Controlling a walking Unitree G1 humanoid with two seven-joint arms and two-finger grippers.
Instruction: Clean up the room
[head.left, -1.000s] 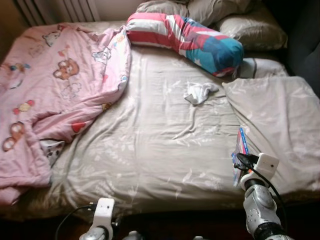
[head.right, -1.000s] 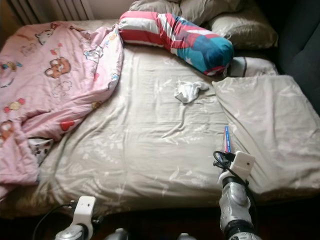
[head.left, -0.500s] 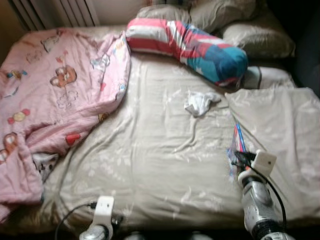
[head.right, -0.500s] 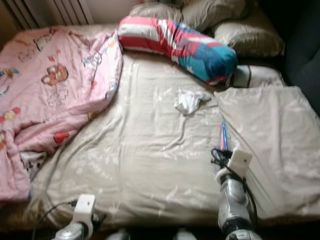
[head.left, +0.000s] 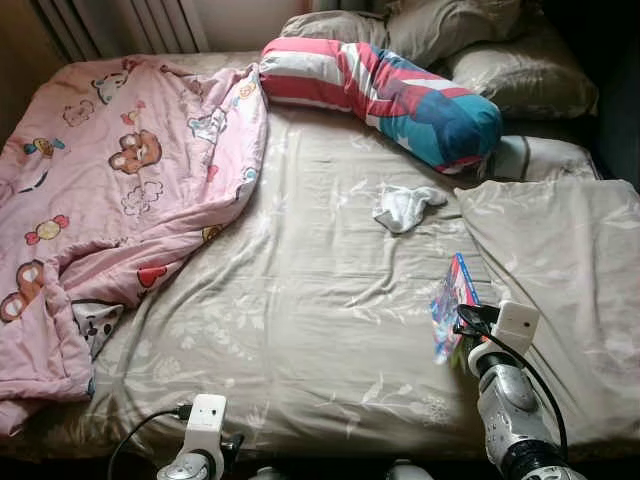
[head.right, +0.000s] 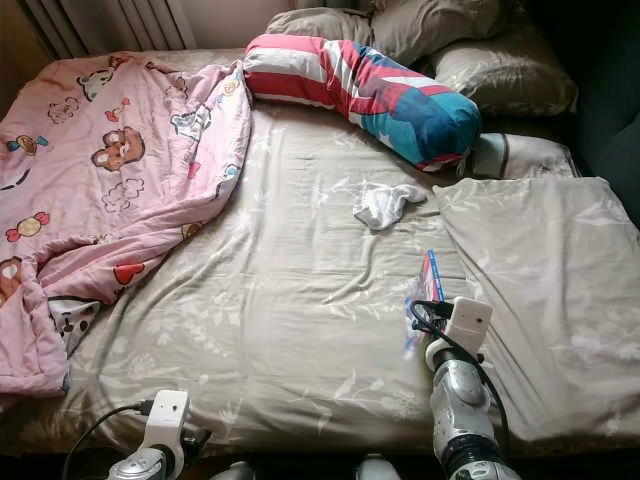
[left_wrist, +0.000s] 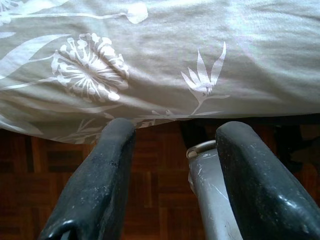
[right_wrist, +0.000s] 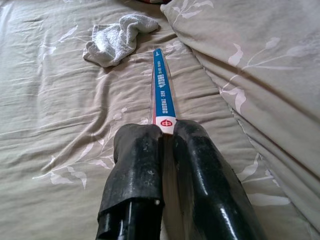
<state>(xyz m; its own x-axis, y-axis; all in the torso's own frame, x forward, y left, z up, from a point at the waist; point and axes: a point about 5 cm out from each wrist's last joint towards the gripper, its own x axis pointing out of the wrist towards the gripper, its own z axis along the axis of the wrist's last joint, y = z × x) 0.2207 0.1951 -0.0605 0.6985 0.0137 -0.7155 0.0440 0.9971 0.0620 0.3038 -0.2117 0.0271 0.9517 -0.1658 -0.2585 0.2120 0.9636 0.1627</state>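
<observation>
Our right gripper (right_wrist: 167, 132) has its fingers clamped on the thin blue plastic packet (head.left: 451, 302), holding it edge-up just above the beige floral bed sheet (head.left: 300, 300), likely so that we can carry it away. Our left gripper (left_wrist: 172, 145) hangs idle, fingers apart, at the bed's foot; a crumpled white cloth (head.left: 405, 206) awaits collection.

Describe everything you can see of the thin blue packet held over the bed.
The packet is flat and thin, blue with white print and a red-and-white logo near the held end; it looks like glossy plastic or card. The right gripper pinches one end, jaws shut on it, so it stands on edge above the beige sheet, pointing toward a crumpled white cloth. Whether it touches the sheet is unclear.
</observation>
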